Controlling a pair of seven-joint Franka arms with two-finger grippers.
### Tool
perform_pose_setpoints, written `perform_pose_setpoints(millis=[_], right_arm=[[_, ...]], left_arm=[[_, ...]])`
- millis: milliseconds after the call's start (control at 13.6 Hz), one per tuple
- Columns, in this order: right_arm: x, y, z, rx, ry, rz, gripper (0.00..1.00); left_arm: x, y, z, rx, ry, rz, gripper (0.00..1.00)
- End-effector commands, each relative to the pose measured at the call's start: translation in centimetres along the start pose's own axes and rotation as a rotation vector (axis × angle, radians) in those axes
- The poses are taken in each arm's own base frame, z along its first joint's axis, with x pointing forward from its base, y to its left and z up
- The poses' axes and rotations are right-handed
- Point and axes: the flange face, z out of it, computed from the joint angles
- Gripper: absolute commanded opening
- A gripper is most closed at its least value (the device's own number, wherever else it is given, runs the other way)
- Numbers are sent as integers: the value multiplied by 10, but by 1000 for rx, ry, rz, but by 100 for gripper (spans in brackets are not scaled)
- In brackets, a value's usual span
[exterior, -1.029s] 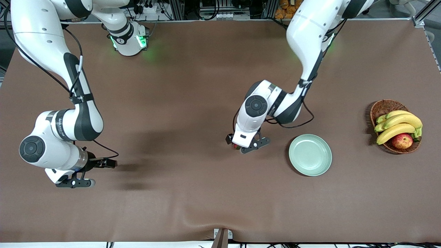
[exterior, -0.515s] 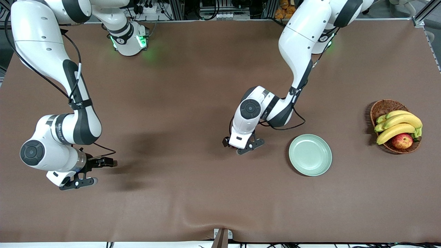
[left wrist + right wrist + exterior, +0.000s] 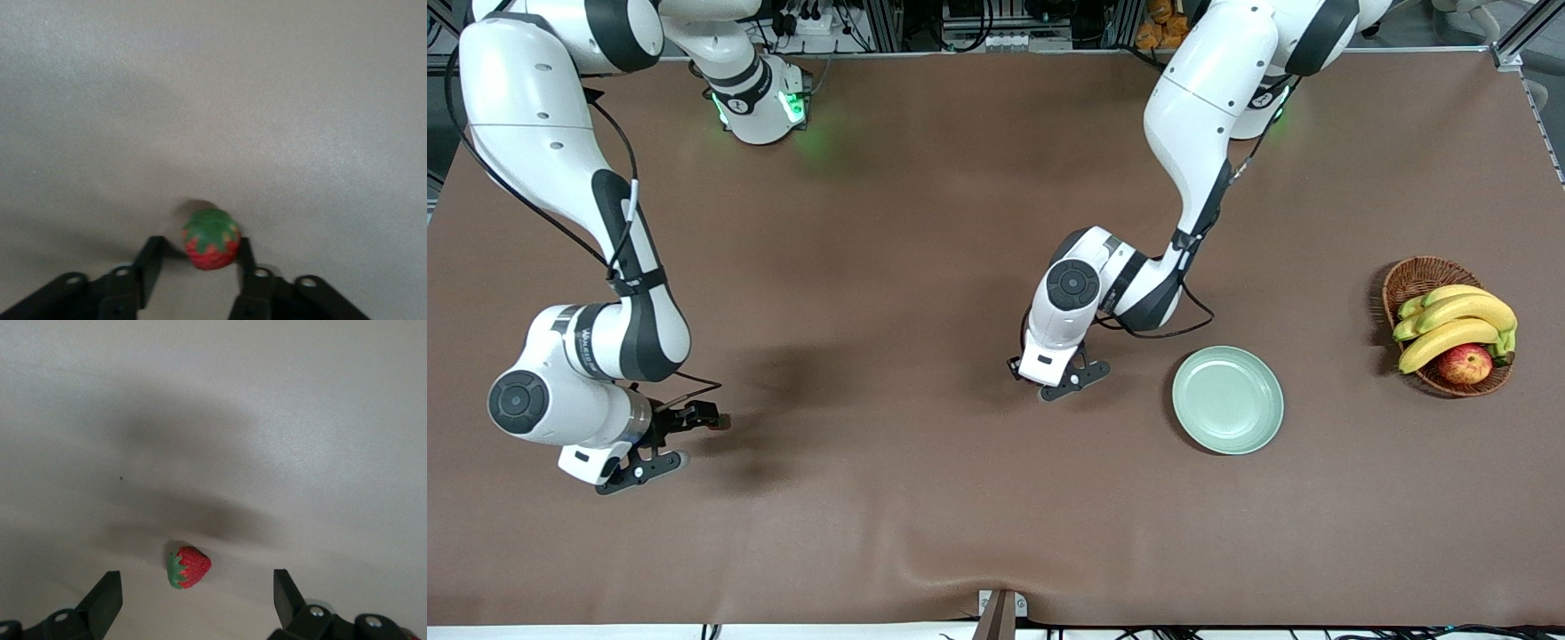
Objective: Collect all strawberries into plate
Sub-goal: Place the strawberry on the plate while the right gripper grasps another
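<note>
Your left pincer [image 3: 193, 270], wide a second ago, now narrows around a strawberry [image 3: 211, 239] on the surface at the plate's [image 3: 1228, 400] nine o'clock; your right pincer [image 3: 193, 597] hovers spread over another strawberry [image 3: 188, 566].

Red strawberry [image 3: 211, 244] (green top), mint plate [image 3: 1227, 400]

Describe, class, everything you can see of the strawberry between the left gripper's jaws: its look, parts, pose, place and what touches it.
The strawberry is small, red and dimpled, with a green leafy cap facing the wrist camera. It looks glossy, like a plastic model. It sits on the brown table cover, casting a small shadow, between the jaws of the left gripper. One jaw touches its side; the other stands slightly apart. In the front view the gripper hides it.
</note>
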Motion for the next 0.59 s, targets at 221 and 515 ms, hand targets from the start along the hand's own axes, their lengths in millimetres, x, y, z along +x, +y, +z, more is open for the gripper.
perform_pose_setpoints(millis=[221, 515], right_arm=[[2, 3, 21, 1, 13, -16, 100], [1, 2, 41, 20, -8, -9, 100]], left_arm=[[20, 4, -25, -20, 74, 22, 0], [75, -16, -88, -34, 128, -19, 0]])
